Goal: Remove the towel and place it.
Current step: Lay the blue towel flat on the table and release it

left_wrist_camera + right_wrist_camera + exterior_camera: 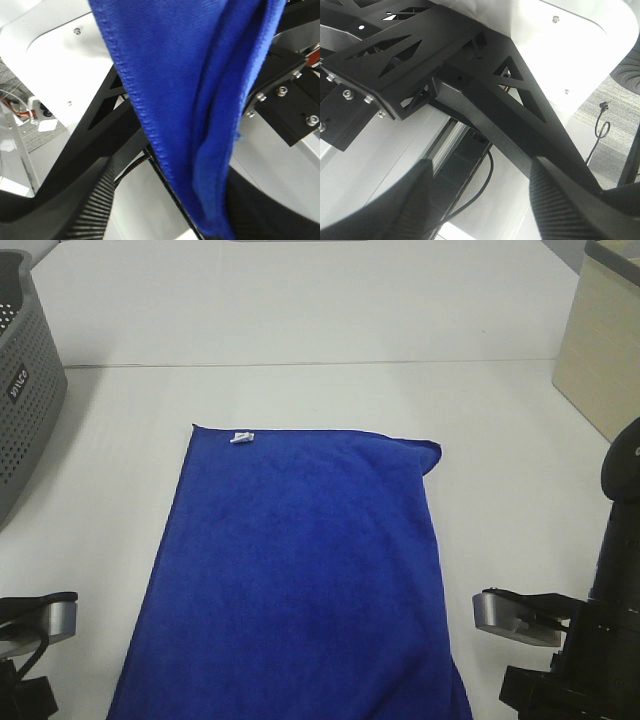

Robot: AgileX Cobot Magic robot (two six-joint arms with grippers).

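The royal-blue towel [305, 570] lies spread flat on the white table [300, 320], with its white tag [241, 437] at the far left corner. Its near end hangs over the table's front edge. In the left wrist view that hanging end [200, 100] drops between the spread fingers of my left gripper [170, 220], which is open, with the cloth's tip by one finger [265, 215]. My right gripper [480, 215] is open and empty out past the table's front edge, facing the black frame [470, 95]. In the exterior view only the arms' wrists show at the bottom corners.
A grey perforated basket [25, 390] stands at the table's left edge. A beige box [600, 350] stands at the far right. Black frame struts and cables [100, 125] sit under the table near both grippers.
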